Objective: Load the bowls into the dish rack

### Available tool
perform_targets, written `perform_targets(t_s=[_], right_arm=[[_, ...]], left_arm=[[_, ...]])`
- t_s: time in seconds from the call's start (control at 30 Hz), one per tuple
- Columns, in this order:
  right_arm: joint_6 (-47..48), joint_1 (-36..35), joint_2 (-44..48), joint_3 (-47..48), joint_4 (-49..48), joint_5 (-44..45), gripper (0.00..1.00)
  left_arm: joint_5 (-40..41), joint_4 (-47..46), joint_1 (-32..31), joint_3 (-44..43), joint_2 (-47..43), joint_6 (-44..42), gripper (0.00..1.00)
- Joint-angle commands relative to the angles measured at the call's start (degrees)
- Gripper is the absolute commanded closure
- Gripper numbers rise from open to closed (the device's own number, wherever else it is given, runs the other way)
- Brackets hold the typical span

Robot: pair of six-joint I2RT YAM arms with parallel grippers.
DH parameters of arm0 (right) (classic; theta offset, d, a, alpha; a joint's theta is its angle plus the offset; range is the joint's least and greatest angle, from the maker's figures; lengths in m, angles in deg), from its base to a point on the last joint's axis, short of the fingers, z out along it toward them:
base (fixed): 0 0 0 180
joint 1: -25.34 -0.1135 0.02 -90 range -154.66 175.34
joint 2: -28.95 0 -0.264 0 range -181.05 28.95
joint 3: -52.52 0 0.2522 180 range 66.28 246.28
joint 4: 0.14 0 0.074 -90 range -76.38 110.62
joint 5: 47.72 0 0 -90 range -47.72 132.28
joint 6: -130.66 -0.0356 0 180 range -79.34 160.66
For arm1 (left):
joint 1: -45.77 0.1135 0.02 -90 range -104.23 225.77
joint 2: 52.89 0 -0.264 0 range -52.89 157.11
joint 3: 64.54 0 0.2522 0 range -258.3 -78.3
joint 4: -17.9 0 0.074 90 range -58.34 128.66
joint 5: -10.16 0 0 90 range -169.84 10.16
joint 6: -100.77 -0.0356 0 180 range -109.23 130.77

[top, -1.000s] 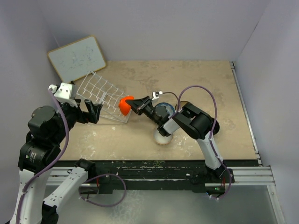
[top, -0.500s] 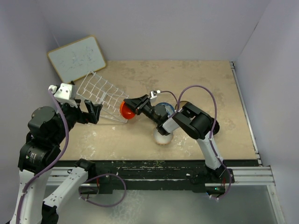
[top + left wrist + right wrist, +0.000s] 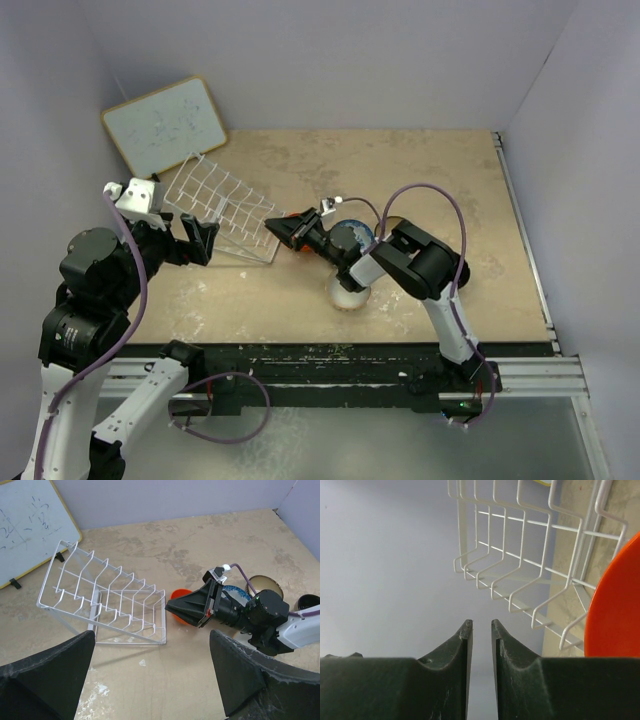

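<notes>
Orange bowl [image 3: 617, 605], sitting just right of the rack [image 3: 107, 605] beside the right gripper [image 3: 481, 625], whose fingers are nearly closed on nothing, the left gripper [image 3: 151, 640] gaping empty near the rack: probably light, stiff, glazed-slippery and chippable, best pinched across the rim.
</notes>
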Motion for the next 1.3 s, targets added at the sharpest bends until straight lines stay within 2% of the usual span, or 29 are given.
perform_targets(t_s=[0.0, 0.13, 0.3, 0.57, 0.7, 0.93, 1.17, 1.27], right_arm=[[1.5, 0.2, 5.5, -1.2, 0.9, 0.5, 0.75], [4.6, 0.3, 9.6, -2.1, 4.9, 0.7, 0.73], [11.1, 0.3, 17.9, -2.9, 15.2, 1.7, 0.65], [31.2, 0.2, 28.9, 3.9, 51.3, 3.6, 0.44], [41.7, 0.0, 34.5, 5.4, 67.1, 9.7, 0.37], [57.7, -1.9, 39.5, 11.4, 95.2, 21.4, 0.33], [67.5, -1.9, 35.6, 16.3, 111.3, 25.0, 0.36], [69.4, -1.9, 33.5, 16.9, 114.2, 25.6, 0.36]], left_arm=[[-0.4, -2.8, -0.3, -0.1, 0.1, -0.3, 0.01], [-0.6, -2.8, -0.3, 0.1, 0.2, 0.0, 0.01], [-0.6, -2.9, -0.2, 0.4, -0.2, 0.3, 0.01], [-0.6, -3.3, -0.3, 0.1, -0.2, 0.8, 0.01], [-0.4, -2.9, -0.2, -0.6, -0.1, 0.8, 0.01], [0.7, -2.4, -0.3, -1.4, -0.1, 0.4, 0.01], [0.6, -2.7, -0.2, -0.7, -0.5, 0.6, 0.01], [1.1, -2.2, -0.2, -0.7, -0.6, 0.3, 0.01]])
